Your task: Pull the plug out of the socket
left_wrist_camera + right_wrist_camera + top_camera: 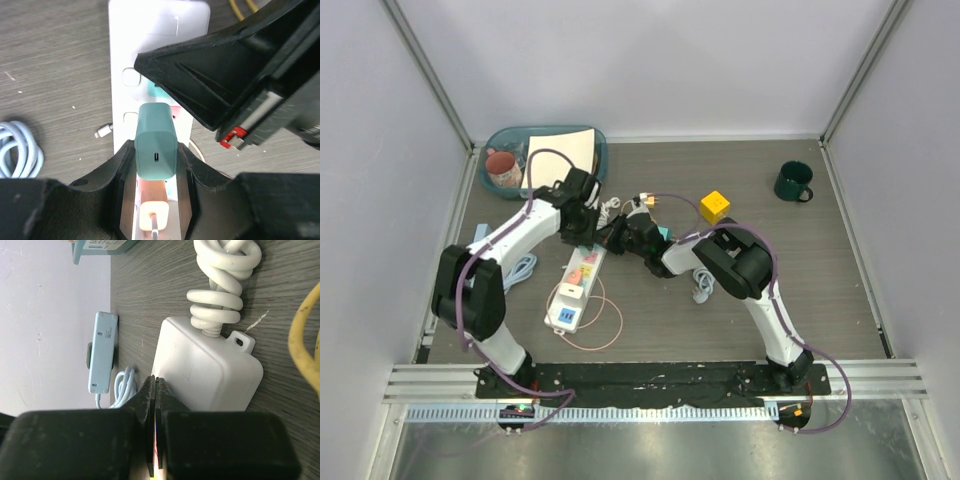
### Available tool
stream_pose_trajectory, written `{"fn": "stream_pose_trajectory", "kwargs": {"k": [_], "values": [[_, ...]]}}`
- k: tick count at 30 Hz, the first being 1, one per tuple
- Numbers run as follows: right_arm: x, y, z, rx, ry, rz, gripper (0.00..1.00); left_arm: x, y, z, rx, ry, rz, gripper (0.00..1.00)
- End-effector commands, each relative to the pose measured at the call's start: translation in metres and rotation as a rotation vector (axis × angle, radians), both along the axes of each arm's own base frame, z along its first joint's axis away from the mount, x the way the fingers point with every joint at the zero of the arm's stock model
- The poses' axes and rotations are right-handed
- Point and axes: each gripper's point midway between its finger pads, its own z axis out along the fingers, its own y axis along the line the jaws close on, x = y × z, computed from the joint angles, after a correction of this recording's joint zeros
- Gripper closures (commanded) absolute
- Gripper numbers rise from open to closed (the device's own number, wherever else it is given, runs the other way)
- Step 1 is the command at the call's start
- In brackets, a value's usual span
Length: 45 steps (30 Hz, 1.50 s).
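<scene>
One view alone, my left wrist's, shows the pale-teal plug (156, 145) clamped in my left tool (156, 162) off the socket (150, 30), hidden from above, while my right tool (155, 385) sits clenched at the socket's corded end, and the far blue tray (515, 135) holds a reddish cup (504, 168) and a tan sheet (560, 150).

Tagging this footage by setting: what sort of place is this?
Probably a robot lab test cell: plain white panels enclose the table, and aluminium rails carry a black mounting plate.
</scene>
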Motion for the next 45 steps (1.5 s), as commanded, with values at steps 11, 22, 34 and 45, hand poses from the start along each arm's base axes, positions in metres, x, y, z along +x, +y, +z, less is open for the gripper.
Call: {"fn": "stream_pose_trajectory", "kwargs": {"k": [11, 22, 34, 45], "values": [[-0.041, -0.069, -0.138, -0.448, 0.199, -0.007, 0.99, 0.021, 0.006, 0.080, -0.071, -0.223, 0.074, 1.00], [0.016, -0.027, 0.040, -0.158, -0.026, 0.052, 0.87, -0.002, 0.000, 0.141, -0.202, -0.322, 0.054, 1.00], [0.047, -0.199, 0.127, -0.220, -0.145, -0.232, 0.62, -0.010, -0.069, 0.090, -0.203, -0.169, -0.103, 1.00], [0.016, -0.266, 0.155, -0.342, -0.226, -0.349, 0.56, -0.040, -0.152, 0.036, -0.249, -0.015, -0.278, 1.00]]}}
